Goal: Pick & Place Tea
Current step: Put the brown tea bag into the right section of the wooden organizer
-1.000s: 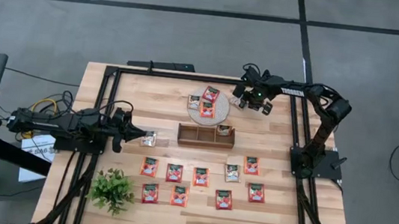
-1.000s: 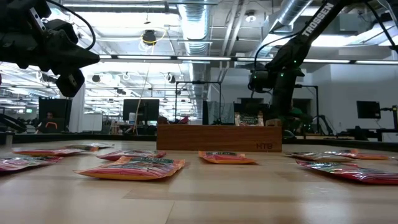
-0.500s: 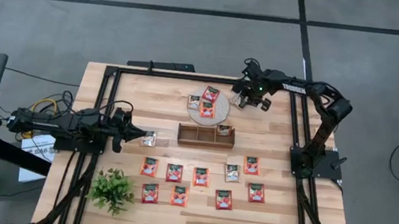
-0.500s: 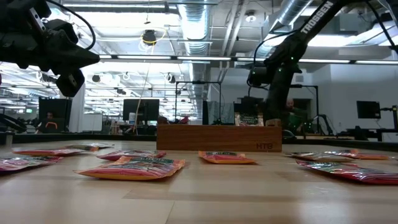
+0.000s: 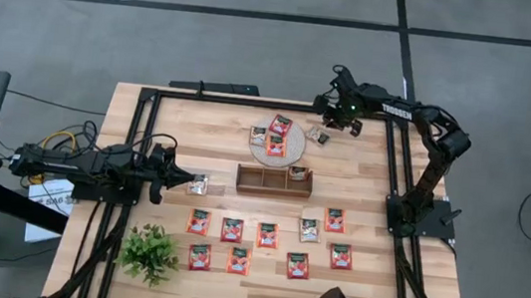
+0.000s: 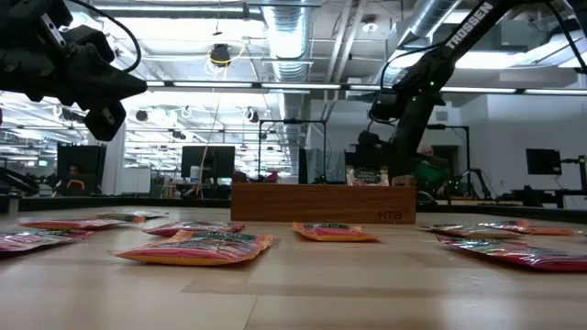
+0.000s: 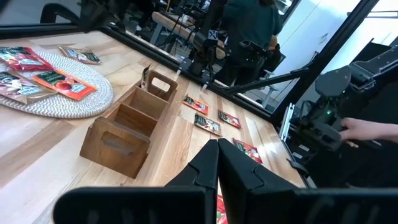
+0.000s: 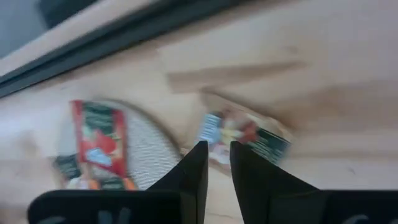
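The tea sachets lie flat in several places. Several red-orange ones (image 5: 266,234) sit in rows on the near half of the table. Three rest on the round woven mat (image 5: 290,155). One stands in the wooden tray's (image 5: 262,178) right compartment. A dark-topped sachet (image 5: 318,135) lies on the wood just right of the mat. My right gripper (image 5: 328,109) hovers beyond it near the far rail, fingers (image 8: 196,165) a narrow gap apart with nothing between. My left gripper (image 5: 190,176) waits shut at the left, beside a silvery sachet (image 5: 200,184).
A small green plant (image 5: 148,252) stands at the near left corner. A black frame rail (image 5: 250,104) runs along the table's edges. A person stands beyond the table in the left wrist view (image 7: 252,25). Bare wood shows between the tray and the sachet rows.
My right gripper has risen and drawn back from beside the mat toward the table's far edge, turning a little. The dark-topped sachet, earlier under the gripper, now lies uncovered on the wood right of the mat.
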Available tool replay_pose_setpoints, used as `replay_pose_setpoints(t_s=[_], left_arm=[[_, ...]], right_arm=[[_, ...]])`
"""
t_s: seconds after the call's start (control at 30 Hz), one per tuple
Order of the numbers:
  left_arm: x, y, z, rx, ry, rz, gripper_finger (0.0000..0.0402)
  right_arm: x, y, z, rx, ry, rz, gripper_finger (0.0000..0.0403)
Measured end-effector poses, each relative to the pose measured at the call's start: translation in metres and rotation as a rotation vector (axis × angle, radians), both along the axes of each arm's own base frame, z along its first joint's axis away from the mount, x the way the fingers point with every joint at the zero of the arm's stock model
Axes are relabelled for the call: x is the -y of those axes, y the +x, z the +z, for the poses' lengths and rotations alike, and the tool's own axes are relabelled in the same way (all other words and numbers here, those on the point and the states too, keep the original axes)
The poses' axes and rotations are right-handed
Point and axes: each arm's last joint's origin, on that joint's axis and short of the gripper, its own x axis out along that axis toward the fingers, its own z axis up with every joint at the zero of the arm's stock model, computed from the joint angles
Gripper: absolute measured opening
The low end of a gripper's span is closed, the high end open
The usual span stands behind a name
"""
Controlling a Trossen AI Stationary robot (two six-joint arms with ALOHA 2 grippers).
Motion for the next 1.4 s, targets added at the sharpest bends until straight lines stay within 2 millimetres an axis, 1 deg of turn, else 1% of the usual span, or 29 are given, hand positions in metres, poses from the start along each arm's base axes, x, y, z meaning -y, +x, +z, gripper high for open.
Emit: replay_pose_setpoints(t_s=[0.2, 0.33, 0.4, 0.5, 0.57, 0.67, 0.73, 0.83, 0.93, 1.0, 1.1, 1.23, 1.4], left_arm=[[0.000, 0.000, 0.000, 0.000, -0.001, -0.006, 0.0000], [0.000, 0.000, 0.000, 0.000, 0.003, -0.006, 0.0000], [0.000, 0.000, 0.000, 0.000, 0.003, -0.006, 0.0000], [0.000, 0.000, 0.000, 0.000, 0.003, -0.006, 0.0000], [0.000, 0.000, 0.000, 0.000, 0.003, -0.006, 0.0000], [0.000, 0.000, 0.000, 0.000, 0.003, -0.006, 0.0000], [0.000, 0.000, 0.000, 0.000, 0.003, -0.006, 0.0000], [0.000, 0.000, 0.000, 0.000, 0.003, -0.006, 0.0000], [0.000, 0.000, 0.000, 0.000, -0.002, -0.006, 0.0000], [0.000, 0.000, 0.000, 0.000, -0.025, -0.006, 0.0000], [0.000, 0.000, 0.000, 0.000, -0.056, -0.004, 0.0000], [0.000, 0.000, 0.000, 0.000, -0.062, -0.004, 0.0000], [0.000, 0.000, 0.000, 0.000, -0.061, 0.003, 0.0000]], right_arm=[[0.006, 0.012, 0.006, 0.106, -0.117, 0.064, 0.0060], [0.005, 0.020, 0.013, 0.166, -0.178, 0.203, 0.0059], [0.005, 0.019, 0.018, 0.114, -0.165, 0.230, 0.0058], [0.002, 0.012, 0.026, -0.046, -0.139, 0.263, 0.0055], [0.002, 0.006, 0.030, -0.121, -0.114, 0.256, 0.0052], [0.004, -0.001, 0.031, -0.130, -0.066, 0.202, 0.0048], [0.008, -0.003, 0.027, -0.113, -0.034, 0.170, 0.0046], [0.013, -0.001, 0.010, -0.144, 0.056, 0.171, 0.0042], [0.021, 0.010, -0.008, -0.187, 0.129, 0.206, 0.0039], [0.026, 0.017, -0.013, -0.223, 0.175, 0.222, 0.0038], [0.030, 0.024, -0.011, -0.326, 0.194, 0.255, 0.0038], [0.030, 0.028, 0.003, -0.486, 0.157, 0.294, 0.0040], [0.027, 0.033, 0.012, -0.557, 0.093, 0.332, 0.0039]])
